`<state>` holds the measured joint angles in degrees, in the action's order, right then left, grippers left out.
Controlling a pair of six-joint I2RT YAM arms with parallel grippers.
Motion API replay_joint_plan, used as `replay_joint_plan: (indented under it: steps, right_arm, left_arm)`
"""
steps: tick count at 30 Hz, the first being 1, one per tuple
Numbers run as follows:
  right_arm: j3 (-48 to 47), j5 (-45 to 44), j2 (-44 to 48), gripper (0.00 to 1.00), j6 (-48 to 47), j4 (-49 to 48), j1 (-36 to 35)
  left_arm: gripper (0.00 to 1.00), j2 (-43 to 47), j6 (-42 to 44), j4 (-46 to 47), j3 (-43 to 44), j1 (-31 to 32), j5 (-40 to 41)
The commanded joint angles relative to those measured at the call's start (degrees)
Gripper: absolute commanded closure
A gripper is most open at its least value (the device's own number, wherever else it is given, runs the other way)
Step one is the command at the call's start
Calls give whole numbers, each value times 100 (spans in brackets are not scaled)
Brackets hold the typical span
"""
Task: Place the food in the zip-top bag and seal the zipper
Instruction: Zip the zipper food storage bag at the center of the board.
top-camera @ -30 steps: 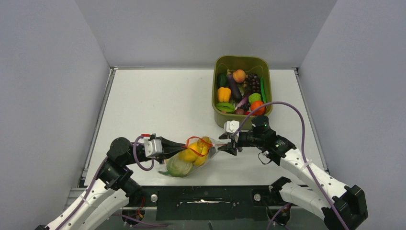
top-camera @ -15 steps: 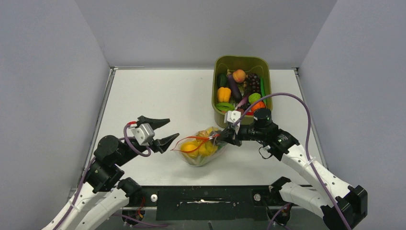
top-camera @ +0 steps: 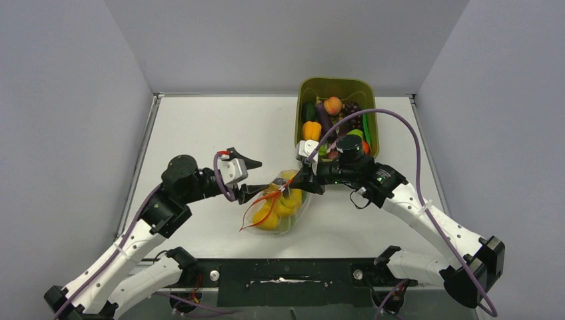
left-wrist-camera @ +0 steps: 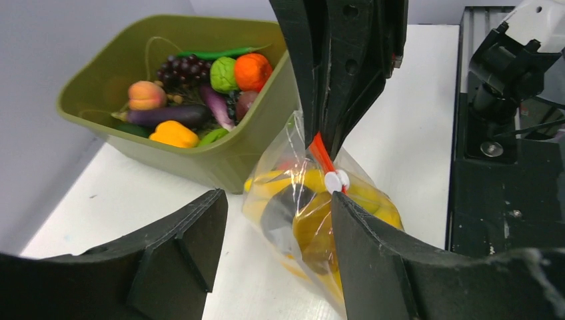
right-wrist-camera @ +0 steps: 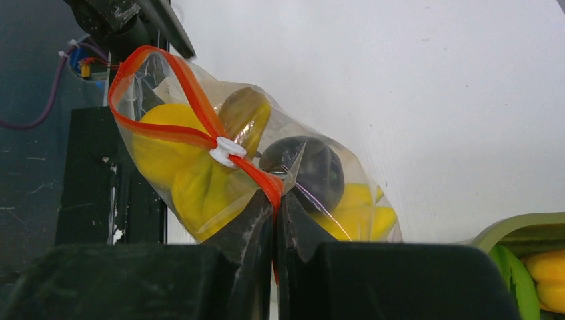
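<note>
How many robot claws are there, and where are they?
2. The left gripper is open, facing the zip-top bag from the left. The right gripper is shut on the bag's zipper from the right. None seems hidden.

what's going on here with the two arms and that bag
The right gripper is shut on one end of the zipper, holding the zip-top bag with yellow peppers inside. The left gripper is open right beside the bag, not gripping it. The white slider sits partway along the strip, so the mouth looks partly open. More toy food lies in the green tub behind.
</note>
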<state>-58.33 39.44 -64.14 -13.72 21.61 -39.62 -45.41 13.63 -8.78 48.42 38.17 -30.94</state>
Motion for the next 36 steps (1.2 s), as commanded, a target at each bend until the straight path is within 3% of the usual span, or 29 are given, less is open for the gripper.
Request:
replay_joint_plan:
  steps: [1,7,12,20,30,36]
  right_arm:
    - [-331,-321,-66,100,754,-487,-168]
    - [-112,-776,-111,100,1746,-1109,-187]
    - [-43,-906,-88,100,2161,-1421,-228]
    - [134,-861,52,100,2233,-1615,-278]
    - [255,-835,143,100,2234,-1690,-292]
    - [308,-781,155,100,2283,-1801,-292]
  left_arm:
    - [43,-169,-328,888,-6,62,-670]
    - [51,-327,-510,979,-71,152,-489]
    - [53,-352,-482,1078,-142,338,-188]
    - [53,-647,109,778,-105,453,350]
    - [61,-736,339,737,-187,541,387]
    - [74,-858,451,633,-147,551,382]
